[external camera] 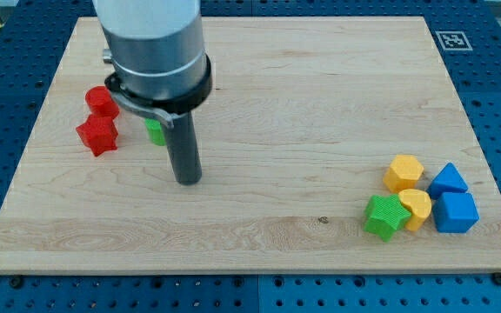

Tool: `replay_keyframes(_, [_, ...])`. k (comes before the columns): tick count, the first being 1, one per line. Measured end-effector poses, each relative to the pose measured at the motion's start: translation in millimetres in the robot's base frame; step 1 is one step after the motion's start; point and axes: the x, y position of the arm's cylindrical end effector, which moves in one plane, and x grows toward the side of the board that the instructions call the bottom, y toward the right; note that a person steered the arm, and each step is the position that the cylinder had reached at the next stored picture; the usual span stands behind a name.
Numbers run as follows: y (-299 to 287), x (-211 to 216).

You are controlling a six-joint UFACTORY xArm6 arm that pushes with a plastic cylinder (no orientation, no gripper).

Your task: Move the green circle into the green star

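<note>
Counting blocks: two red [99,120], two green, two yellow [407,187], two blue [452,198]. Green circle [155,131] sits just left of my tip [188,180], partly hidden; green star [385,216] far right. No pincer: bare rod.

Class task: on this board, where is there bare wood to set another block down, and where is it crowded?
Bare wood: the wide middle between my tip and the green star, plus the whole top right. Crowded: bottom right, where star, yellow hexagon, yellow heart and two blue blocks bunch; and left, two red blocks beside the half-hidden green circle.
</note>
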Motion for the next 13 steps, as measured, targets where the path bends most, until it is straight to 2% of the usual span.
replay_keyframes(5, [-21.8,-29.8])
replay_keyframes(8, [-55.6,-31.0])
replay_keyframes(11, [-65.1,-42.7])
replay_keyframes(13, [-71.9,-77.7])
